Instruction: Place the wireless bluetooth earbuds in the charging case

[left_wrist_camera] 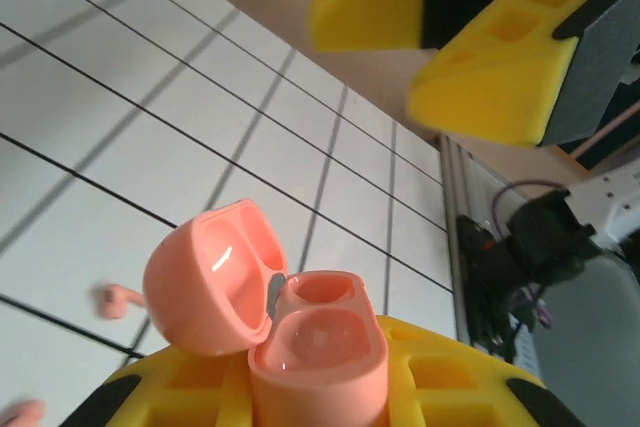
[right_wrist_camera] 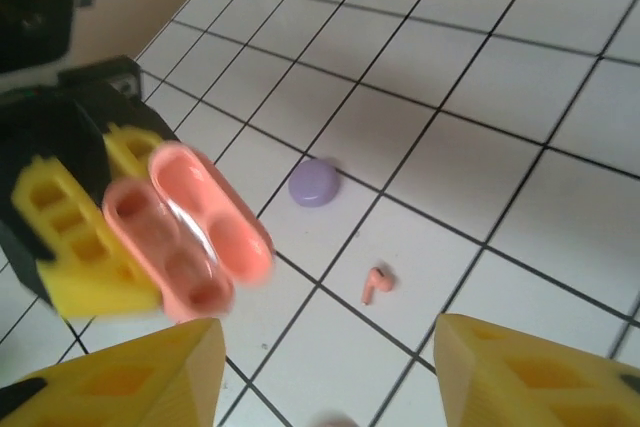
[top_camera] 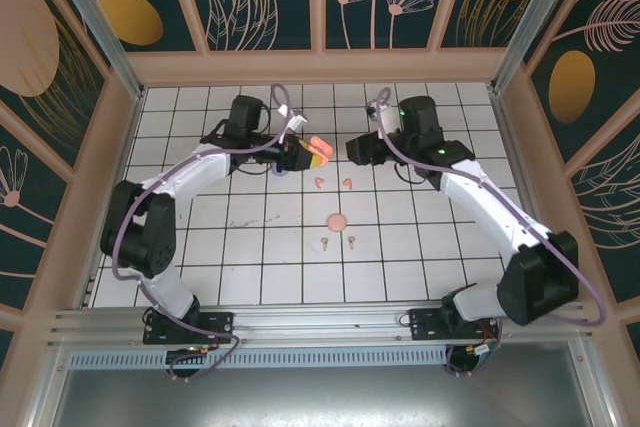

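Top external view: the left end effector (top_camera: 303,156) is pinched tight on the coral-pink charging case (top_camera: 319,154), held up over the white tiled surface (top_camera: 200,247); the right end effector (top_camera: 352,148) faces it from just beside, its jaws spread wide with nothing between them. Two coral-pink earbuds (top_camera: 318,183) lie on the tiles near the held case; two pale pink earbuds (top_camera: 324,242) lie closer to the arm bases; a flat round pink case (top_camera: 337,220) sits between the two pairs.

In the left wrist view the charging case (left_wrist_camera: 318,342) is smooth, shiny plastic, rounded like a pebble; its lid (left_wrist_camera: 215,282) is tipped open like a little cup, and the body shows two round hollows; the yellow fingers (left_wrist_camera: 450,382) gripping it are blocky with square holes.

In the right wrist view a lilac puck-shaped case (right_wrist_camera: 314,183) lies on the tiles; a tiny stemmed coral earbud (right_wrist_camera: 377,284) lies near it.
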Motion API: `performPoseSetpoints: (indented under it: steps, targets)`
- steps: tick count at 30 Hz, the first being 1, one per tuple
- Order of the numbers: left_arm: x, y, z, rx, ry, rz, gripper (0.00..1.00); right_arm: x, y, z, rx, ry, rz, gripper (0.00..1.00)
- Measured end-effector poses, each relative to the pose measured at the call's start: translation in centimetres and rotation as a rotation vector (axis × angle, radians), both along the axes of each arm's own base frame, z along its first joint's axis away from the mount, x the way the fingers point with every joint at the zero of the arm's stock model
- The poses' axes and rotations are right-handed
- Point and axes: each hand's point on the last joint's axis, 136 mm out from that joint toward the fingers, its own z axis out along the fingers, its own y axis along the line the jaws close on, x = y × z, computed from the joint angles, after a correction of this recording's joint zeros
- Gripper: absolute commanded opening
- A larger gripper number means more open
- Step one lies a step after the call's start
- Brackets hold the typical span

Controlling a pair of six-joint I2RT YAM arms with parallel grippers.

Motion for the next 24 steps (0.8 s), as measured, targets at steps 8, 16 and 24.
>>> performPoseSetpoints:
  steps: [8,16,24]
  targets:
    - [0.5,3.6,6.0,-0.102,-0.262,0.283,0.00,0.7,-1.4,-3.6,-0.008,0.134,-0.169,0.64]
    - [-0.2,7.0,9.0,-0.186,-0.466,0.515,0.00,1.9,0.8,-11.0,-0.096,0.323,-0.292,0.64]
    - [-0.1,10.8,9.8,-0.248,-0.577,0.762,0.00,3.8,4.7,-15.8,-0.208,0.406,-0.399,0.64]
